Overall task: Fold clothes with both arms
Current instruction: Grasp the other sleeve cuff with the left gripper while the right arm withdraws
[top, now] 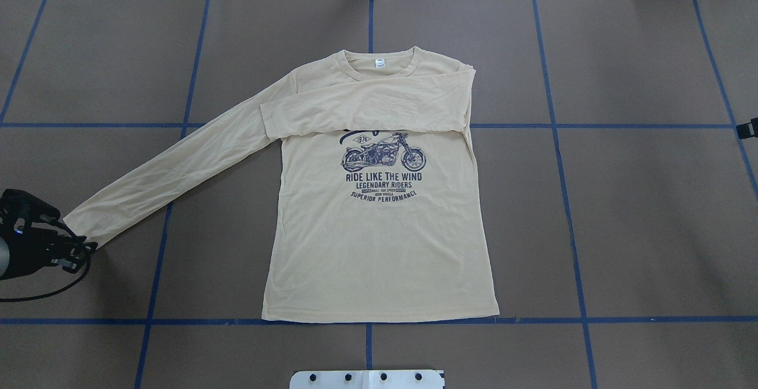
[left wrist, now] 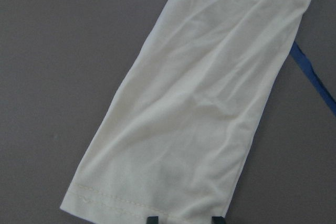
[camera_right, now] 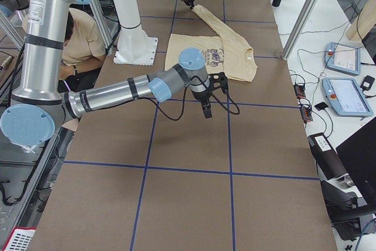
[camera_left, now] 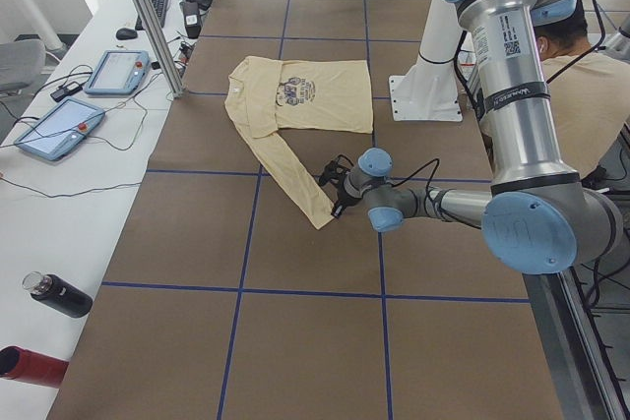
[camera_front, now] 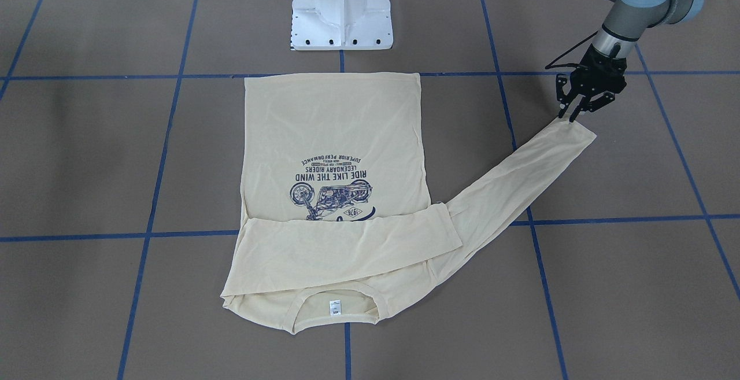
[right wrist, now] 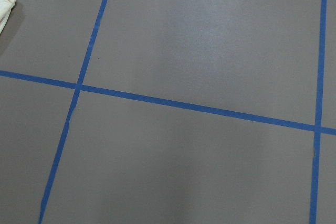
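Cream thin long-sleeved T-shirt (top: 379, 241), print "RIDE LIKE THE WIND"; left gripper (camera_front: 569, 115) partly open at cuff (left wrist: 131, 203) edge; right gripper (camera_right: 207, 110): can't tell.

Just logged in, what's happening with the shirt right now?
The T-shirt lies flat, print up, one sleeve already folded across the chest. The left gripper is at the cuff of the outstretched sleeve, jaws apart, not yet closed on it. The right gripper hangs over bare table, off the shirt.
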### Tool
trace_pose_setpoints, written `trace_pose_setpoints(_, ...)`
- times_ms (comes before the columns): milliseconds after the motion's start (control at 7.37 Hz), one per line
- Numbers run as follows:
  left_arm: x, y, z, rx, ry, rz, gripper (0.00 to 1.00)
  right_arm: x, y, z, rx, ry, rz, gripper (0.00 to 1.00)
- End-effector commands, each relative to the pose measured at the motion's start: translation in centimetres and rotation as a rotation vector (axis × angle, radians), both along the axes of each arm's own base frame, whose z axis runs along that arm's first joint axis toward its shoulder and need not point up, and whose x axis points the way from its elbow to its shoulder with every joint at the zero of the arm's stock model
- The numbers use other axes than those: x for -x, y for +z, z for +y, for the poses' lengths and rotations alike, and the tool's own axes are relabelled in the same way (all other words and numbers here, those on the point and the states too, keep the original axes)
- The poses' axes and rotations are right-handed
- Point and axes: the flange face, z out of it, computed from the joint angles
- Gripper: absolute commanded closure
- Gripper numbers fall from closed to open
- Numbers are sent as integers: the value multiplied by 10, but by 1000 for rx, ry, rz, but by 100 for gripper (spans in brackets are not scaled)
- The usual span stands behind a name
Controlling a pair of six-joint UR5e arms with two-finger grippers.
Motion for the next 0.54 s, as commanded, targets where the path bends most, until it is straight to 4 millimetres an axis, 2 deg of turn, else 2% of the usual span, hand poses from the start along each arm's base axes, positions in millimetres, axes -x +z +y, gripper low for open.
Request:
trace_pose_setpoints(0, 1, -1, 0, -9, -3, 10, 100, 0, -1, 0, -2, 0, -1, 0)
trace_pose_setpoints(136, 6, -12, 2, -21, -4, 25, 100, 0, 0, 0, 0, 0, 0, 0)
trace_pose_setpoints(407, 8, -57, 7, -13, 65, 115, 100, 0, 1, 0, 1, 1, 1, 0)
